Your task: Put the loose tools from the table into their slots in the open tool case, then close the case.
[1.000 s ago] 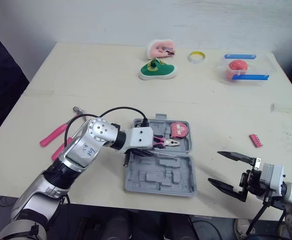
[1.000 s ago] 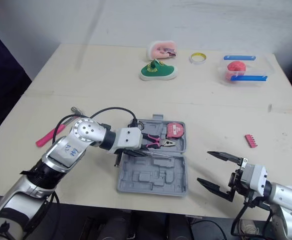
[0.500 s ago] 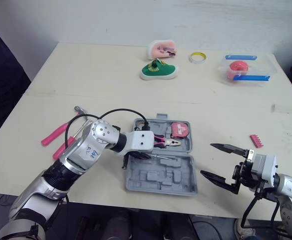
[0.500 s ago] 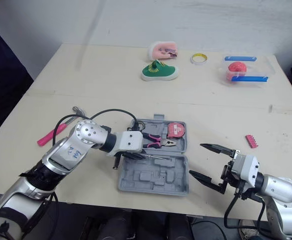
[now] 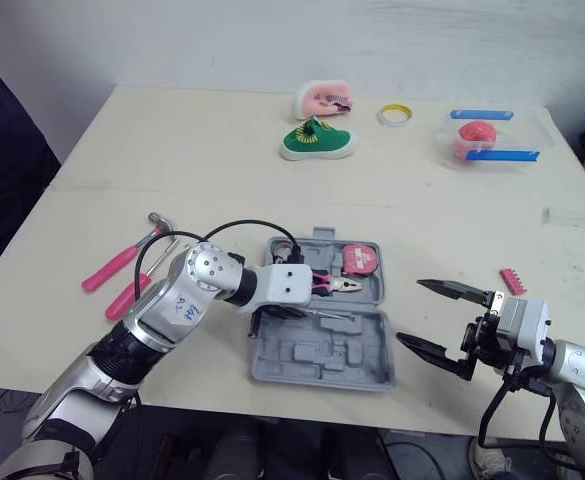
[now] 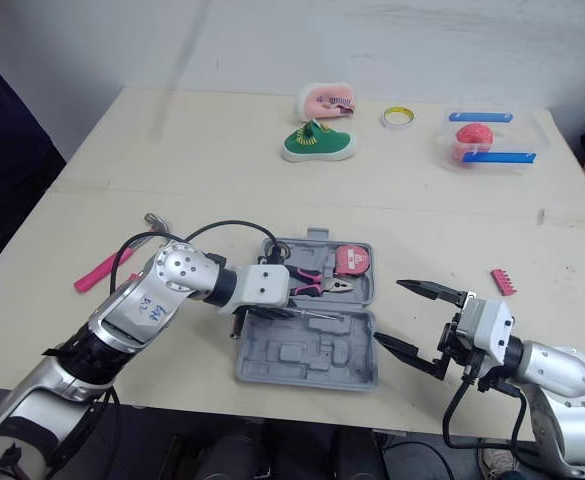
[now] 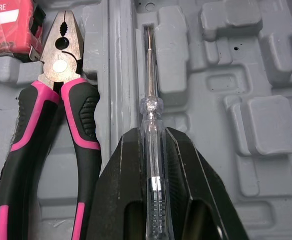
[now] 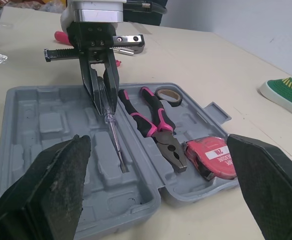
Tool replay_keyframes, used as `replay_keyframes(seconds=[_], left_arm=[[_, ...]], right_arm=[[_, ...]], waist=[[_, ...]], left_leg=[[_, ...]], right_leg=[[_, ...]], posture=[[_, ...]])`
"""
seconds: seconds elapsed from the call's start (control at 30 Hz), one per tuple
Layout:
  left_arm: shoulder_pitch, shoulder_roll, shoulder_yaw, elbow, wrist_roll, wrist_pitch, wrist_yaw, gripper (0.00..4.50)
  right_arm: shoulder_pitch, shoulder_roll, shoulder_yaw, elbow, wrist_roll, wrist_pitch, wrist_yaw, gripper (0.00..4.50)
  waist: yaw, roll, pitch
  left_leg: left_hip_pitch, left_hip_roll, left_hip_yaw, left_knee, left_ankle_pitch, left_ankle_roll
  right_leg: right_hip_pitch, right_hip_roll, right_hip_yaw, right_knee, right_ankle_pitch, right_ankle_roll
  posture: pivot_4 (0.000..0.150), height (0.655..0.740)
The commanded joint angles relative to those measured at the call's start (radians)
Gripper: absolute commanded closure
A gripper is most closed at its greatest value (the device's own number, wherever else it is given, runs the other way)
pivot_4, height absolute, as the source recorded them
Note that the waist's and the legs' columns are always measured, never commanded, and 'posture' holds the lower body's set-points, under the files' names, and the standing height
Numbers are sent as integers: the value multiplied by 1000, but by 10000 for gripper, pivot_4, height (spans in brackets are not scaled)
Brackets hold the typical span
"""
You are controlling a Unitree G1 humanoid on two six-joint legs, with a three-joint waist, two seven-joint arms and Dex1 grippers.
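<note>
The grey tool case (image 5: 368,365) lies open at the table's near middle. Its far half holds pink-and-black pliers (image 7: 61,115), a red tape measure (image 5: 358,260) and a small tape roll (image 8: 166,94). My left gripper (image 5: 277,312) is shut on a clear-handled screwdriver (image 7: 151,150), whose shaft lies along a groove in the near half, beside the hinge. My right gripper (image 5: 412,311) hangs open just right of the case, holding nothing. A pink-handled hammer (image 5: 122,262) and a second pink-handled tool (image 5: 129,297) lie loose on the table to the left.
A small pink bit strip (image 5: 512,281) lies right of the case. At the far edge are a green shoe (image 5: 317,140), a pink item (image 5: 324,97), a yellow ring (image 5: 394,114) and a clear box (image 5: 487,138) with a red object.
My right gripper has moved left, closer to the case's right side, still open. The left gripper with the screwdriver has barely shifted.
</note>
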Motion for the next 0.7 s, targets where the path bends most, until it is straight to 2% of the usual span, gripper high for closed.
replay_keyframes(seconds=[0.03,0.07,0.17,0.3,0.4,0.53,0.63,0.7], left_arm=[[5,-20,12,-11,11,-56,27,22320],[2,-28,43,-19,-29,-58,13,18027],[13,-33,126,-48,-131,-74,-23,18027],[72,-35,206,-43,-193,-194,-25,18027],[120,-115,320,-19,-302,-217,31,18027],[160,-126,369,16,-339,-268,26,18027],[177,-149,379,23,-367,-267,39,24961],[196,-159,378,33,-365,-272,56,33004]], right_arm=[[-6,-7,5,-43,7,6,-4,0],[-8,-4,5,-46,11,11,-7,0],[-4,-6,1,-51,15,18,-6,0],[-1,-9,-4,-51,16,25,-2,0],[-9,-7,-4,-49,17,32,-4,0],[-10,-7,-8,-44,18,34,-1,0],[-9,-8,-12,-32,17,29,6,0],[-10,-8,-14,-26,14,26,7,0]], waist=[[0,0,0],[0,0,0],[0,0,0],[-4,0,0],[-2,0,0],[-1,0,0],[0,0,0],[0,0,0]], left_leg=[[0,0,0,0,0,0],[0,0,0,0,0,0],[-1,0,0,0,0,0],[-1,0,0,0,0,0],[-1,0,0,1,0,0],[-1,0,-1,2,0,0],[-1,0,-1,1,0,1],[-1,0,-1,1,0,1]], right_leg=[[0,0,0,0,0,0],[0,0,0,0,0,0],[-1,0,0,0,0,0],[-1,0,-1,0,0,0],[-1,0,-1,0,0,0],[0,0,-1,0,0,0],[0,0,-1,0,0,0],[0,0,-1,0,0,0]], posture=[[1500,7400],[1500,7400],[1500,7400],[1500,7400],[1500,7400],[1500,7400],[1500,7400],[1500,7400]])
